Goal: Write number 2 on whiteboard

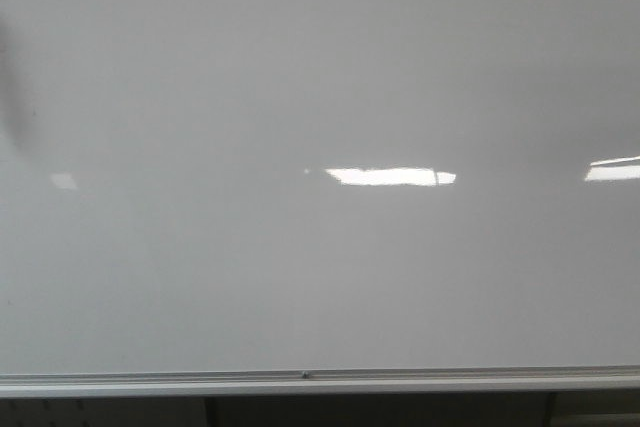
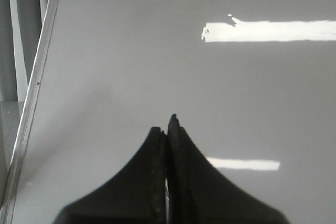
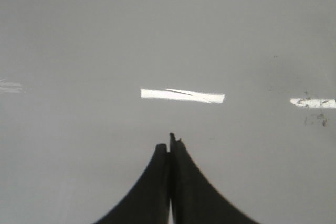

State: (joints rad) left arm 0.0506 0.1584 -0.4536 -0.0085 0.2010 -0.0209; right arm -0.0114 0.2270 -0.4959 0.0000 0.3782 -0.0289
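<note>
The whiteboard (image 1: 320, 97) is glossy white-grey and fills the front view, with a silver rail (image 1: 300, 381) along its lower edge. No number 2 shows on it in any view. Neither arm shows in the front view. In the left wrist view my left gripper (image 2: 165, 125) is shut and empty, facing the whiteboard (image 2: 184, 77) near its metal edge (image 2: 37, 82). In the right wrist view my right gripper (image 3: 168, 143) is shut and empty, facing bare whiteboard (image 3: 157, 35). No marker is in view.
Bright light reflections lie on the board (image 1: 388, 176), (image 1: 612, 169). Faint dark smudges (image 3: 314, 119) mark the board in the right wrist view. A dim shadow (image 1: 15, 87) falls on the board's left side.
</note>
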